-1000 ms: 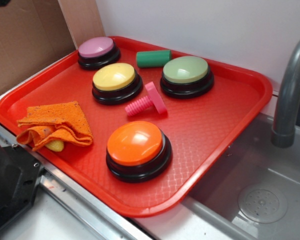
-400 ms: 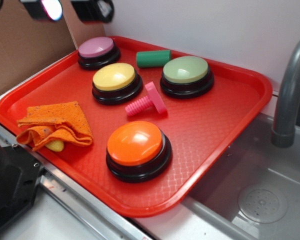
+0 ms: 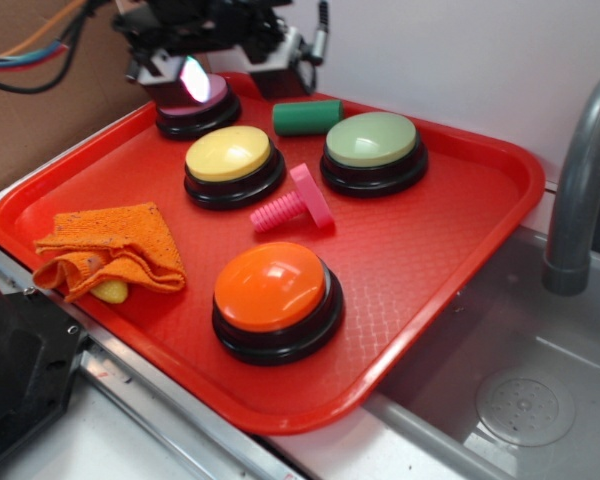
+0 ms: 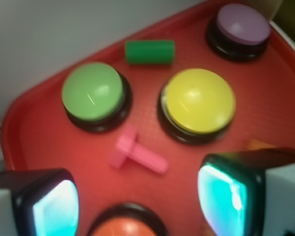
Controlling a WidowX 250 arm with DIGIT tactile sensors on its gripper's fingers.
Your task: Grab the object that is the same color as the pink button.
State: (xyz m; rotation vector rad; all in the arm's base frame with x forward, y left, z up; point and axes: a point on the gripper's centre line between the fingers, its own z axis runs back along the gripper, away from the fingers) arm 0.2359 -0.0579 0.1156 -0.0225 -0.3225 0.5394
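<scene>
Closest to the exterior camera on the red tray sits the orange button, with a crumpled orange cloth off by the tray's left edge. Past that, roughly mid-tray, the pink bolt lies on its side, square head pointing toward the green button, shaft toward the yellow button, touching neither. Further back there's a green cylinder lying flat near the far rim, and the pink button in the back left corner. My pincer hangs high over the middle of the tray, wide open and holding nothing; in the wrist view both fingers frame the bolt from well above.
</scene>
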